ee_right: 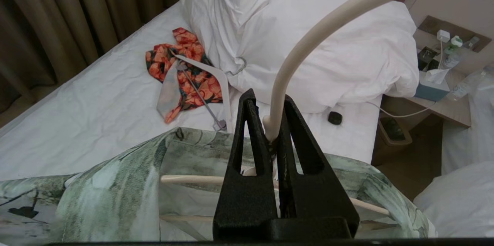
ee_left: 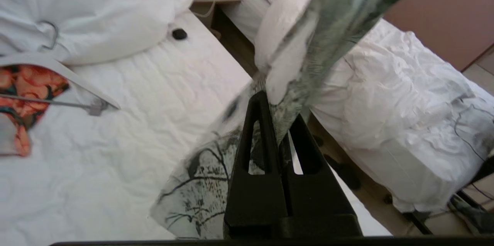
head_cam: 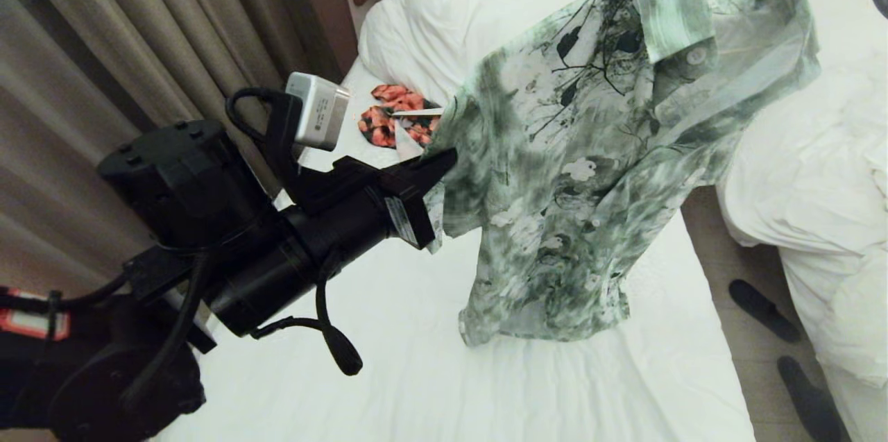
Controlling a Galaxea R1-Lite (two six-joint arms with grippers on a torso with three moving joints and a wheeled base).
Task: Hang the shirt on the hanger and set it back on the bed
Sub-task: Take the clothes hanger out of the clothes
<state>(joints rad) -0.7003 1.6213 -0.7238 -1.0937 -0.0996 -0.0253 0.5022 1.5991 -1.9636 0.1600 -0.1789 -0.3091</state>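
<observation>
My left gripper (ee_left: 283, 122) has its jaws pinched on the shirt (head_cam: 576, 171) sleeve at frame centre; my right gripper (ee_right: 272, 122) clamps the hanger (ee_right: 328, 18) neck, shirt draped beneath. I'd tug the sleeve gently outward to seat the shoulder, then lower onto the bed (head_cam: 416, 372).

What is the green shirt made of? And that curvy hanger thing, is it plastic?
The shirt looks like thin, soft cloth: it drapes in folds and light shows through near the collar. The hanger looks smooth and cream, probably plastic or coated wire; the look alone can't say which.
</observation>
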